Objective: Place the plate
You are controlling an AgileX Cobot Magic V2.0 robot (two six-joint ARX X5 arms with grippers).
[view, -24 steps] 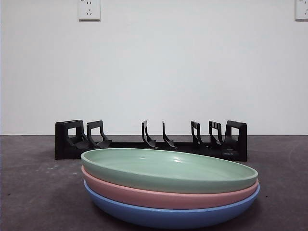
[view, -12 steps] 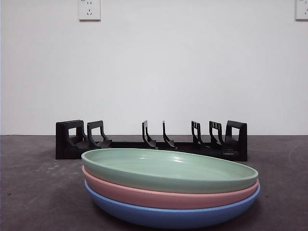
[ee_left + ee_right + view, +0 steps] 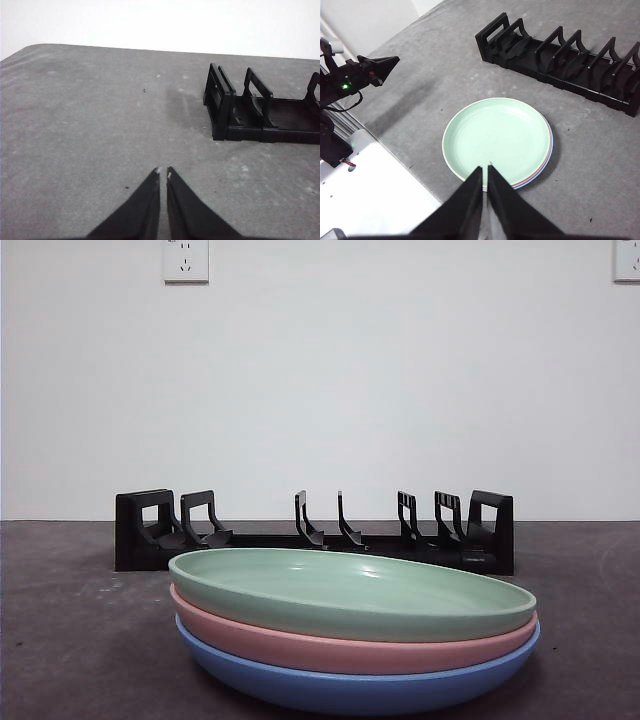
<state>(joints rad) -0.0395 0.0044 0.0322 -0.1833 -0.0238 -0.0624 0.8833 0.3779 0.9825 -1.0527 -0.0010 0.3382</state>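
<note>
Right gripper (image 3: 484,170) hovers above the green plate (image 3: 350,590) in front of the rack (image 3: 310,532) — jaws closed, empty; left gripper (image 3: 163,172) also closed and empty, but over bare table.

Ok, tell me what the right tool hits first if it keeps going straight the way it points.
Most likely the black rack, beyond the plates: the right tool, jaws shut, hangs above the green plate's near rim and points forward at a shallow slant, out over it. Depth is hard to judge from this view.
</note>
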